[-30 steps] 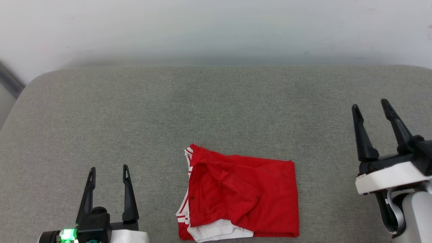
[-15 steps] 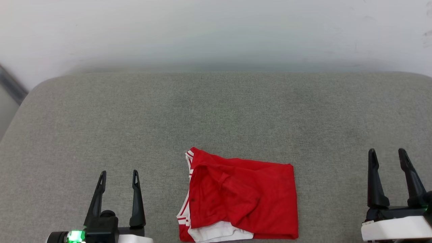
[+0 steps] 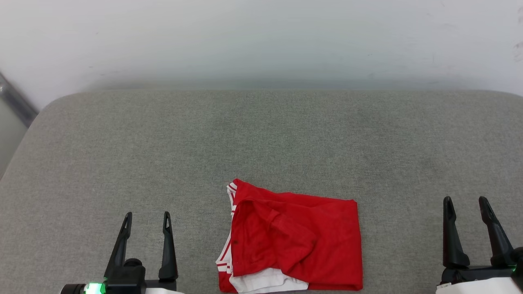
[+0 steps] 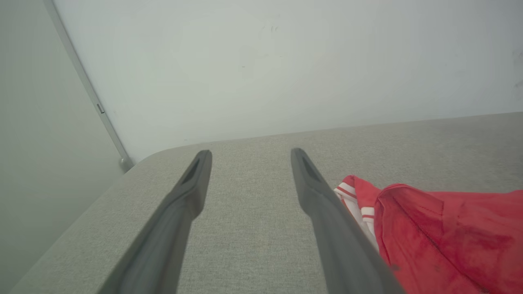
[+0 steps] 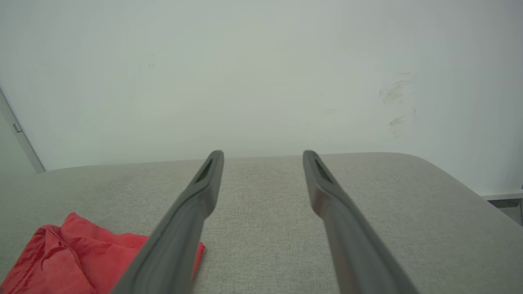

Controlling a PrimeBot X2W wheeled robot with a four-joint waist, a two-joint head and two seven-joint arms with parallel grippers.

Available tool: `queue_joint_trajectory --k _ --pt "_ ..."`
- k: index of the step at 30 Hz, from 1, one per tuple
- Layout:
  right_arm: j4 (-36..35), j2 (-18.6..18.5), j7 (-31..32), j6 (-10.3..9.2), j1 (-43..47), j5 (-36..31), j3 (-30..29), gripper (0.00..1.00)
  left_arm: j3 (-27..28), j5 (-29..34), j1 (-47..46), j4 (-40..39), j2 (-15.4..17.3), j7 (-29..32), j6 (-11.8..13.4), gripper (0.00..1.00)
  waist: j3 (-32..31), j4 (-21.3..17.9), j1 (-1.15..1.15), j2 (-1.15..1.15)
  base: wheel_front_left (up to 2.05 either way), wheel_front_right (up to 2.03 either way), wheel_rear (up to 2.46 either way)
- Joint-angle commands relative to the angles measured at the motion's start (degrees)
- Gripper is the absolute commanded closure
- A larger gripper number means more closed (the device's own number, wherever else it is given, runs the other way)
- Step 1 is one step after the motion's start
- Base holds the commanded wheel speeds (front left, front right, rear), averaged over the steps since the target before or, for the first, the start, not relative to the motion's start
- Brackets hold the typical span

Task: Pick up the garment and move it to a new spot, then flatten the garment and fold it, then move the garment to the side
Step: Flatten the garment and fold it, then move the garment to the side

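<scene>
- Both grippers stand with their fingers spread apart and hold nothing. The left gripper [image 3: 147, 215] sits low on the left and the right gripper [image 3: 466, 200] low on the right, each well clear of the cloth.
- Between them, close to the near edge, the garment [image 3: 294, 241] lies in a compact, roughly rectangular red bundle. A white sleeve [image 3: 265, 281] pokes out at its near side, and striped trim [image 3: 230, 192] runs down its left edge. No lettering shows.
- My read is that the folding is about done, if loosely, with a rumpled flap across the top layer. What seems left is shifting the bundle to the side.
- That move would call for one or both grippers to come in low and pinch through all the layers at an edge. They would then slide or lift the bundle without letting the fold spill open. The loose flap and the sleeve look the likeliest parts to drag.
- A plain pale wall [image 3: 261, 41] fills the back of the room.
- Below it is a broad grey table top, woven, with rounded corners and plenty of bare space on either side of the bundle.
- A slim grey rail [image 4: 86, 85] runs down the wall at the far left corner.
- Faint scuff marks [image 5: 394, 96] smudge the wall toward the right.
</scene>
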Motion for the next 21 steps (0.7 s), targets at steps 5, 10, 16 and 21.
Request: queue_joint_trajectory --k 5,10,16,21 --pt "-0.80 0.24 -0.09 -0.02 -1.56 -1.76 0.94 0.00 0.19 -0.16 0.17 0.31 0.04 -0.13 -0.36 0.00 0.27 0.05 0.00 0.00 0.00 0.00 0.00" --pt "-2.29 -3.52 -0.08 -0.02 -7.28 -1.02 2.05 0.00 0.35 -0.19 -0.59 0.41 -0.17 -0.13 -0.40 0.00 0.87 0.01 0.00 0.00 0.00 0.00 0.00" --pt "-0.81 -13.23 1.41 -0.02 -17.50 5.69 8.24 0.00 0.23 -0.04 -1.12 0.40 -0.51 -0.13 -0.42 0.00 1.67 -0.15 0.00 0.00 0.00 0.00 0.00" --pt "1.51 -21.50 14.36 -0.02 -25.46 18.13 16.54 0.00 0.08 0.08 -1.58 0.42 -0.71 -0.13 -0.47 0.00 2.17 0.08 0.00 0.00 0.00 0.00 0.00"
